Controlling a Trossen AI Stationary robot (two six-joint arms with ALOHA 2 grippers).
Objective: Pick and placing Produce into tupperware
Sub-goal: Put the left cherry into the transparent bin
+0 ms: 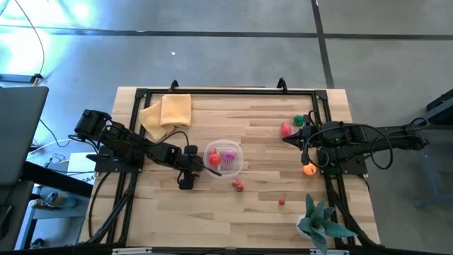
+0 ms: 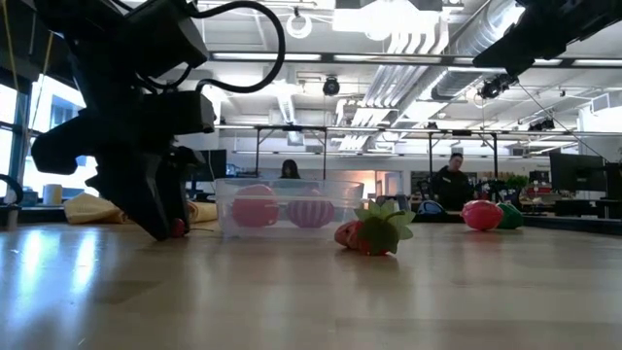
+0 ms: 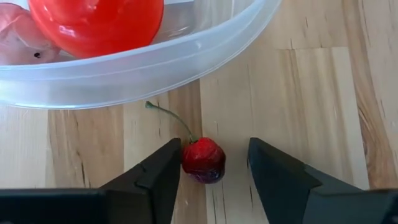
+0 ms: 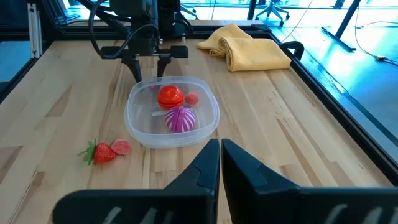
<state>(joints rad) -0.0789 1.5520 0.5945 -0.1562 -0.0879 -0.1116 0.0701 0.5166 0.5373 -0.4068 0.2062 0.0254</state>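
Partly filled small clear roundish plastic tub point(image 1: 225, 157) at mid surface point(image 1: 212, 205), with red, pink and purple toy pieces inside; left hand point(image 3: 214, 171) part-open astride small red cherry point(image 3: 203, 159) beside tub; right hand point(image 4: 220, 163) closed, waiting; strawberry point(image 1: 238, 185), other pieces outstanding.

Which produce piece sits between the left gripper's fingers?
The small red cherry with a stem, on the table just outside the tub, between the left gripper fingers.
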